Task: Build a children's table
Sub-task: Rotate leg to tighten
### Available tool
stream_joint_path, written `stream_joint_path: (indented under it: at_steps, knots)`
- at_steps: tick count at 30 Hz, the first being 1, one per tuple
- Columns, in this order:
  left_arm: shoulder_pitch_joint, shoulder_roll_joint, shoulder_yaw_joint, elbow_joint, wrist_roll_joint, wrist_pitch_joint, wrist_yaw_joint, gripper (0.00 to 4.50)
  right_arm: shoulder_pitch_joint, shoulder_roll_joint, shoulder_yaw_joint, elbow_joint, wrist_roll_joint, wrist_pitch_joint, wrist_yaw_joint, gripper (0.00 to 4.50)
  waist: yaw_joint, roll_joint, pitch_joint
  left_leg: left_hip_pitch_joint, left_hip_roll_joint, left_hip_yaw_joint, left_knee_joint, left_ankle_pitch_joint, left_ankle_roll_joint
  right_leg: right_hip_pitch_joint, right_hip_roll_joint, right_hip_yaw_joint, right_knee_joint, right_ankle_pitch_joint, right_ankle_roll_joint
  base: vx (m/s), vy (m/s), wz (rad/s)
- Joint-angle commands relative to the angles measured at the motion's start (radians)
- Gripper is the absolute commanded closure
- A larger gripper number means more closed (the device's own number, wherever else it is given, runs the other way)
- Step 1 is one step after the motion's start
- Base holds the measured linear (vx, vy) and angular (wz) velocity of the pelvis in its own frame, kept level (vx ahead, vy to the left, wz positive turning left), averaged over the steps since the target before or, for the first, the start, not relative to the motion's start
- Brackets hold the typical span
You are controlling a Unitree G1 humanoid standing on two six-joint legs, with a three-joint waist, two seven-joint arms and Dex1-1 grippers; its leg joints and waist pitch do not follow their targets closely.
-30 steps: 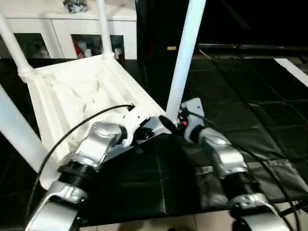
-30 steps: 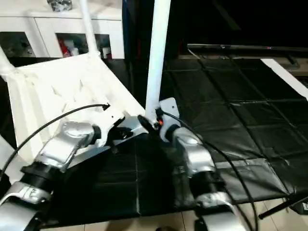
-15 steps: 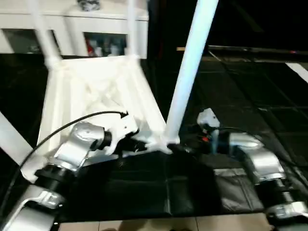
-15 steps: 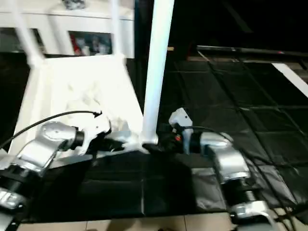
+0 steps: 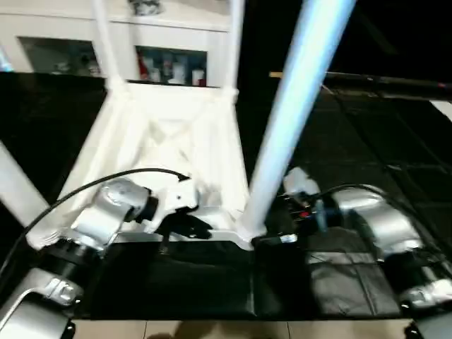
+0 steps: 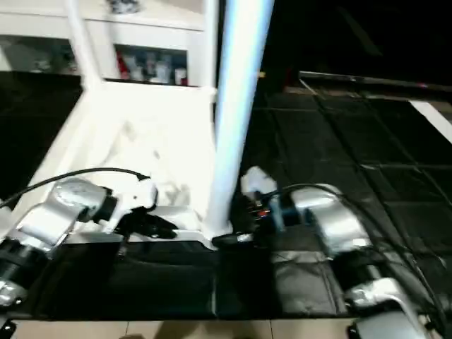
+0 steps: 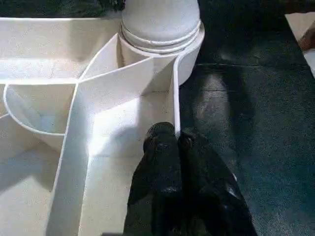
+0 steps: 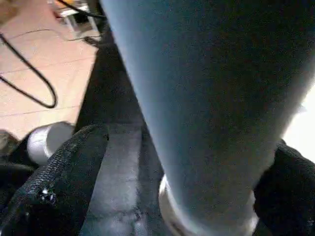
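Note:
The children's table lies upside down on the black mat, its ribbed white top (image 5: 169,134) facing up and its legs standing in the corner sockets. My left gripper (image 5: 191,226) is shut on the top's thin near rim (image 7: 174,98), one finger on each side, just short of the corner socket (image 7: 160,29). The near right leg (image 5: 296,106) rises from that socket. My right gripper (image 5: 272,229) is open around this leg's base, with its black fingers (image 8: 64,167) spread on either side of the leg (image 8: 206,98).
Three more legs stand up: far left (image 5: 102,42), far right (image 5: 235,42) and near left (image 5: 18,187). A white cabinet with glass doors (image 5: 176,63) stands behind the table. Black mat (image 5: 367,148) stretches to the right, and pale floor (image 5: 212,330) borders it in front.
The camera has shifted and the table's near edge now lies squarer to me. My right gripper's fingers have spread wider around the leg's base. The left grip on the rim is unchanged.

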Motion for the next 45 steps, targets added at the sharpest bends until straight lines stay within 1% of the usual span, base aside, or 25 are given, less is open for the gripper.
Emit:
stream_joint_path:
  at_steps: [1,2,7,8,9,17,18,22,23,24,28,30,31,32,33,35,36,37,39,40,41,42,43,44,45]
  knots:
    - [-0.027,-0.011,-0.022,-0.01,0.007,-0.026,-0.025,4.5,-0.011,-0.002,0.01,0.006,0.002,-0.001,0.035,0.17,-0.005,0.011,-0.069,0.009,0.028,0.004,-0.068,-0.18,0.036,0.055,-0.052,0.051,-0.055,-0.256,-0.21,0.0,0.0,0.0]
    - [-0.025,-0.009,-0.021,-0.01,0.007,-0.028,-0.027,4.5,-0.012,0.0,0.013,0.005,0.004,0.002,0.037,0.38,-0.005,0.013,-0.07,0.008,0.028,0.004,-0.068,-0.183,0.033,0.056,-0.051,0.051,-0.056,-0.254,-0.21,0.0,0.0,0.0]
    - [-0.017,-0.003,-0.016,-0.012,0.002,-0.025,-0.02,4.5,-0.013,0.008,0.016,0.017,0.007,-0.003,0.04,0.73,-0.004,0.008,-0.071,0.006,0.026,0.003,-0.069,-0.195,0.025,0.059,-0.052,0.05,-0.056,-0.263,-0.205,0.0,0.0,0.0]
    - [-0.016,-0.002,-0.017,-0.011,0.001,-0.027,-0.019,4.5,-0.013,0.01,0.017,0.025,0.008,-0.006,0.043,0.82,-0.004,0.001,-0.07,0.005,0.026,0.004,-0.069,-0.197,0.025,0.06,-0.053,0.05,-0.058,-0.275,-0.202,0.0,0.0,0.0]
    - [-0.015,-0.001,-0.017,-0.011,0.002,-0.027,-0.019,4.5,-0.014,0.01,0.018,0.03,0.008,-0.009,0.046,0.9,-0.003,0.005,-0.07,0.006,0.027,0.003,-0.069,-0.199,0.024,0.059,-0.054,0.05,-0.057,-0.288,-0.199,0.0,0.0,0.0]
    - [-0.016,-0.004,-0.017,0.009,0.009,-0.036,-0.012,4.5,-0.018,0.016,0.029,0.057,0.008,-0.019,0.071,1.56,-0.002,0.004,-0.071,0.005,0.027,0.004,-0.067,-0.183,0.029,0.059,-0.053,0.05,-0.054,-0.266,-0.204,0.0,0.0,0.0]
    - [-0.016,-0.005,-0.017,0.012,0.009,-0.035,-0.01,4.5,-0.016,0.018,0.029,0.059,0.009,-0.017,0.072,1.66,-0.001,0.01,-0.071,0.006,0.027,0.003,-0.067,-0.186,0.026,0.059,-0.053,0.05,-0.055,-0.265,-0.206,0.0,0.0,0.0]
    - [-0.01,-0.015,-0.01,0.016,0.005,-0.012,0.005,4.5,0.0,0.031,0.024,0.071,0.015,-0.02,0.066,2.03,0.001,0.012,-0.072,0.006,0.027,0.003,-0.068,-0.191,0.022,0.06,-0.052,0.049,-0.054,-0.253,-0.21,0.0,0.0,0.0]
    - [-0.008,-0.02,-0.005,0.019,0.002,0.002,0.015,4.5,0.007,0.043,0.016,0.076,0.022,-0.021,0.053,2.06,0.002,0.019,-0.071,0.008,0.027,0.003,-0.069,-0.201,0.019,0.059,-0.052,0.049,-0.055,-0.252,-0.214,0.0,0.0,0.0]
    - [-0.007,-0.022,-0.003,0.022,0.001,0.007,0.02,4.5,0.01,0.05,0.011,0.079,0.025,-0.022,0.046,2.13,0.003,0.018,-0.071,0.008,0.027,0.003,-0.069,-0.213,0.015,0.058,-0.053,0.05,-0.056,-0.258,-0.216,0.0,0.0,0.0]
    - [-0.015,-0.048,0.009,0.042,0.012,0.036,0.083,4.5,0.027,0.093,-0.023,0.07,0.044,-0.002,-0.039,2.27,0.002,0.017,-0.066,0.01,0.025,0.0,-0.073,-0.258,0.005,0.059,-0.053,0.048,-0.065,-0.332,-0.195,0.0,0.0,0.0]
    - [-0.026,-0.086,0.03,0.062,0.022,0.064,0.17,4.5,0.036,0.136,-0.044,0.081,0.009,-0.005,-0.19,2.28,-0.005,0.02,-0.058,0.016,0.022,-0.005,-0.076,-0.319,-0.012,0.052,-0.054,0.045,-0.08,-0.466,-0.154,0.0,0.0,0.0]
    - [-0.033,-0.122,0.05,0.069,0.022,0.093,0.237,4.5,0.042,0.174,-0.066,0.086,-0.005,0.01,-0.302,2.31,-0.011,0.017,-0.057,0.022,0.017,-0.008,-0.072,-0.349,-0.02,0.05,-0.057,0.038,-0.094,-0.56,-0.12,0.0,0.0,0.0]
    - [-0.041,-0.174,0.077,0.073,0.018,0.143,0.329,4.5,0.047,0.237,-0.099,0.088,-0.019,0.04,-0.464,2.33,-0.017,0.017,-0.054,0.021,0.016,-0.008,-0.073,-0.351,-0.024,0.049,-0.056,0.037,-0.098,-0.593,-0.104,0.0,0.0,0.0]
    - [-0.041,-0.178,0.079,0.073,0.018,0.146,0.334,4.5,0.047,0.242,-0.102,0.088,-0.02,0.043,-0.476,2.33,-0.024,0.018,-0.052,0.022,0.011,-0.012,-0.069,-0.358,-0.04,0.045,-0.057,0.028,-0.11,-0.66,-0.072,0.0,0.0,0.0]
    - [-0.048,-0.237,0.101,0.073,0.015,0.194,0.422,4.5,0.039,0.291,-0.123,0.099,-0.032,0.064,-0.59,2.39,-0.044,0.022,-0.055,0.015,0.006,-0.022,-0.069,-0.38,-0.041,0.056,-0.056,0.01,-0.122,-0.707,-0.026,-0.055,0.017,-0.14]
    - [-0.048,-0.242,0.103,0.074,0.015,0.196,0.43,4.5,0.038,0.294,-0.124,0.101,-0.034,0.064,-0.598,2.39,-0.052,0.023,-0.058,0.016,0.005,-0.025,-0.067,-0.394,-0.031,0.059,-0.056,-0.002,-0.133,-0.715,-0.01,-0.057,0.026,-0.17]
    - [-0.064,-0.312,0.13,0.091,0.013,0.228,0.533,4.5,0.011,0.353,-0.146,0.145,-0.063,0.069,-0.736,2.41,-0.06,0.034,-0.063,0.018,0.008,-0.027,-0.068,-0.395,-0.018,0.06,-0.058,-0.001,-0.133,-0.659,-0.028,0.0,0.0,0.0]
    - [-0.074,-0.342,0.144,0.104,0.011,0.238,0.581,4.5,-0.003,0.376,-0.152,0.169,-0.08,0.066,-0.796,2.42,-0.072,0.038,-0.061,0.013,0.014,-0.033,-0.072,-0.409,-0.02,0.061,-0.056,-0.009,-0.131,-0.613,-0.053,0.0,0.0,0.0]
    - [-0.091,-0.383,0.163,0.13,0.008,0.245,0.645,4.5,-0.027,0.408,-0.157,0.209,-0.099,0.052,-0.872,2.43,-0.08,0.036,-0.059,0.017,0.011,-0.034,-0.07,-0.446,-0.01,0.062,-0.052,-0.022,-0.141,-0.611,-0.045,0.0,0.0,0.0]
    - [-0.091,-0.383,0.163,0.13,0.008,0.245,0.645,4.5,-0.027,0.408,-0.157,0.209,-0.099,0.052,-0.872,2.43,-0.082,0.036,-0.057,0.019,0.009,-0.034,-0.069,-0.454,-0.007,0.059,-0.053,-0.026,-0.146,-0.623,-0.039,0.0,0.0,0.0]
    - [-0.097,-0.399,0.168,0.14,0.009,0.243,0.672,4.5,-0.04,0.421,-0.162,0.228,-0.102,0.048,-0.902,2.43,-0.085,0.039,-0.056,0.029,0.006,-0.034,-0.065,-0.476,0.0,0.056,-0.052,-0.034,-0.157,-0.644,-0.027,0.0,0.0,0.0]
    - [-0.112,-0.422,0.168,0.164,0.02,0.23,0.706,4.5,-0.061,0.441,-0.161,0.254,-0.111,0.029,-0.936,2.43,-0.089,0.041,-0.055,0.032,0.007,-0.033,-0.064,-0.483,0.004,0.053,-0.052,-0.035,-0.159,-0.643,-0.027,0.0,0.0,0.0]
    - [-0.112,-0.422,0.168,0.164,0.02,0.23,0.706,4.5,-0.061,0.441,-0.161,0.254,-0.111,0.029,-0.936,2.43,-0.096,0.044,-0.052,0.036,0.012,-0.036,-0.067,-0.507,0.009,0.055,-0.054,-0.043,-0.164,-0.634,-0.028,0.0,0.0,0.0]
    - [-0.118,-0.423,0.16,0.173,0.03,0.218,0.71,4.5,-0.067,0.445,-0.158,0.258,-0.116,0.014,-0.938,2.43,-0.102,0.053,-0.051,0.039,0.017,-0.038,-0.07,-0.54,0.014,0.062,-0.052,-0.051,-0.164,-0.608,-0.028,0.0,0.0,0.0]
